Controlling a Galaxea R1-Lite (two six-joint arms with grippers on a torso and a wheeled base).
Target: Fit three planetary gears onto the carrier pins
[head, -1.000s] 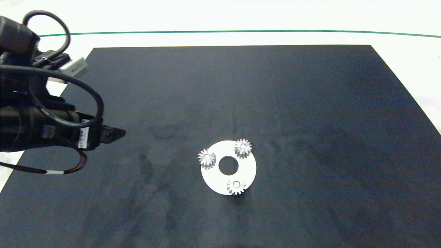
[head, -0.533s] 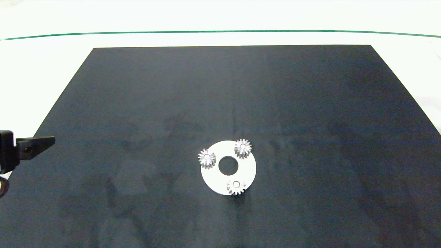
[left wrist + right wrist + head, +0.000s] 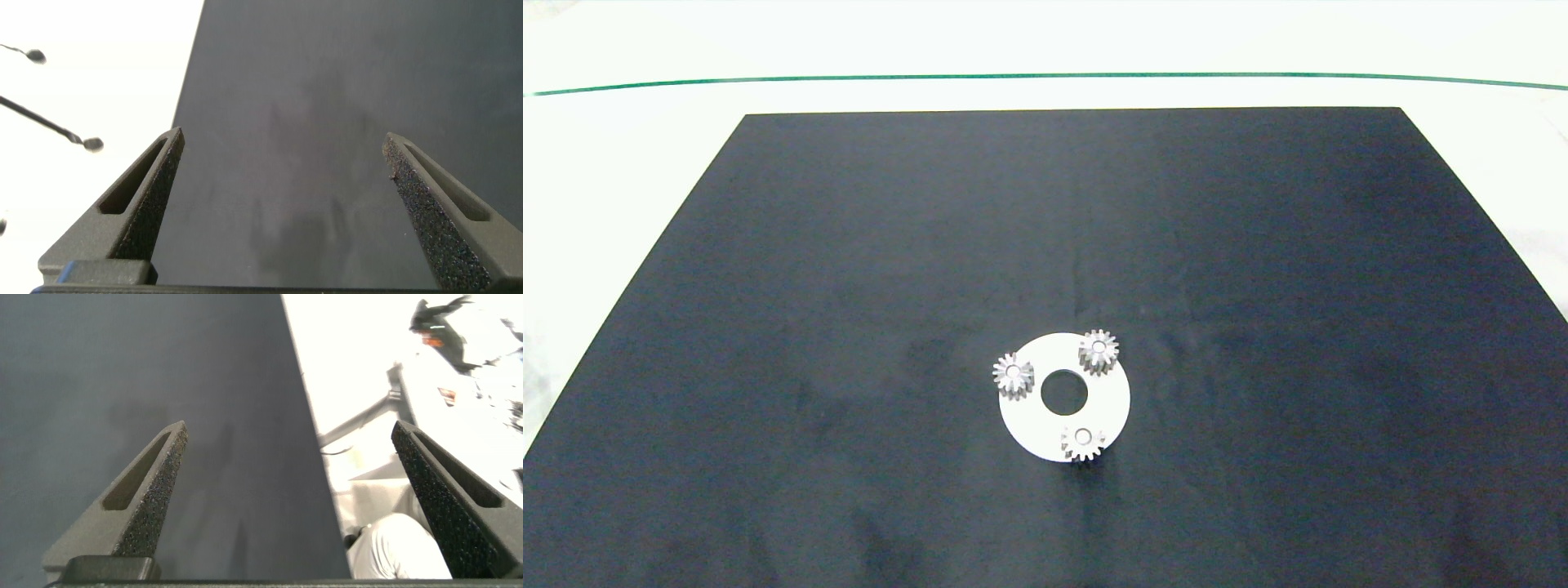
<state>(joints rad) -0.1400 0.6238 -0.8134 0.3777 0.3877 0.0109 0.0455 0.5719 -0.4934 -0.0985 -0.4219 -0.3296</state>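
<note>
All three gears (image 3: 1013, 375) (image 3: 1098, 352) (image 3: 1083, 442) sit on their pins on the disc (image 3: 1112, 400), so I judge the job done (seating depth I can't confirm). My left gripper (image 3: 282, 180) and right gripper (image 3: 290, 469) both hang spread wide and empty over mat (image 3: 1258, 245) edges, well apart from the disc.
</note>
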